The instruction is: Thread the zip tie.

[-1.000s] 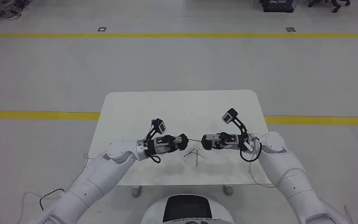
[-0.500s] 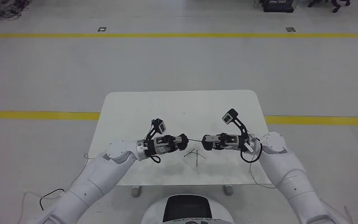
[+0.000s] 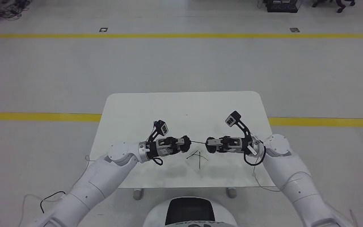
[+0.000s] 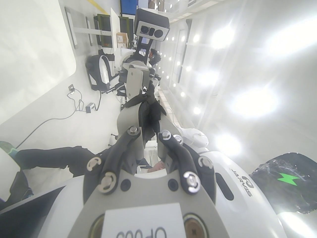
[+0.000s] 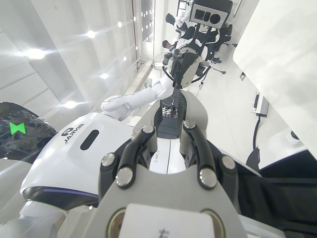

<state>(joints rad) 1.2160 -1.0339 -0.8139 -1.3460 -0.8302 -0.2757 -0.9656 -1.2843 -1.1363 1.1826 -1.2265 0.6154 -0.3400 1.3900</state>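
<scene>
A thin black zip tie hangs level above the white table, stretched between my two grippers, which face each other tip to tip. My left gripper is shut on one end of it and my right gripper is closing on the other end. In the right wrist view the zip tie runs as a fine line from my right gripper across to the left gripper. In the left wrist view my left gripper points at the right gripper close ahead.
A few loose black zip ties lie crossed on the table just below the gap between the grippers, near the front edge. The far half of the table is bare white surface.
</scene>
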